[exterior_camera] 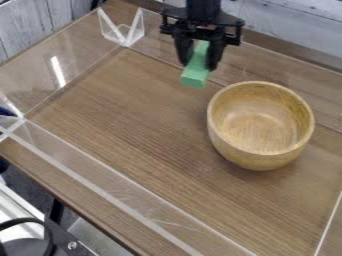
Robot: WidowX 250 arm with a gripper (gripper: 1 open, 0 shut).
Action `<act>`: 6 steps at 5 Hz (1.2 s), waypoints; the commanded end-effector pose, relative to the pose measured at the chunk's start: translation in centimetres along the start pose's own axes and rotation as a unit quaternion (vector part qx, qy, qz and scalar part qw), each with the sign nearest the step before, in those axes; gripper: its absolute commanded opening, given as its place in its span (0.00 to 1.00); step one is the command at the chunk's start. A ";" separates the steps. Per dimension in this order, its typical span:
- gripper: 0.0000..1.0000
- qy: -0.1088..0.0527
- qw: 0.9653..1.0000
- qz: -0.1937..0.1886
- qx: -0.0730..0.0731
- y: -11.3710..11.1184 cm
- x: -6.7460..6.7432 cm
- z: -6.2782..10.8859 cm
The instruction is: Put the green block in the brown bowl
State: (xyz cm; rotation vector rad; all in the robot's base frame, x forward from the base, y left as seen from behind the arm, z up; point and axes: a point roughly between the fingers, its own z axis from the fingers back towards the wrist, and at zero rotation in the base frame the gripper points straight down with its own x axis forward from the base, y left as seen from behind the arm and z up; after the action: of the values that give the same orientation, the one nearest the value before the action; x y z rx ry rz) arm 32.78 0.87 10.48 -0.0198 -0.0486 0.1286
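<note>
The hand [202,52] gripped the green block [198,68], its long axis hanging down, above the table toward the far edge, the brown bowl [261,124] lying nearer the front-right.

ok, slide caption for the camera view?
Black gripper holds the bright green rectangular block above the table, beside the round tan wooden bowl.

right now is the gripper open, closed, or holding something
gripper: closed on the small bright green rectangular block, which hangs clear of the wooden table, up and left of the round tan wooden bowl
</note>
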 end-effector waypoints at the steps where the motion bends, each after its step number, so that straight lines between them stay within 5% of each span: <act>1: 0.00 -0.049 0.998 -0.031 0.006 -1.7 -0.4 2.2; 3: 0.00 -0.032 0.999 -0.043 0.002 -2.7 -3.3 2.0; 6: 0.00 0.009 0.994 -0.108 -0.020 -6.3 -4.4 0.4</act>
State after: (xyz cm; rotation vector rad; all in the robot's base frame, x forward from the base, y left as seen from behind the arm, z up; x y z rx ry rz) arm 28.45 -5.77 9.41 -0.0502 0.0152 -0.0838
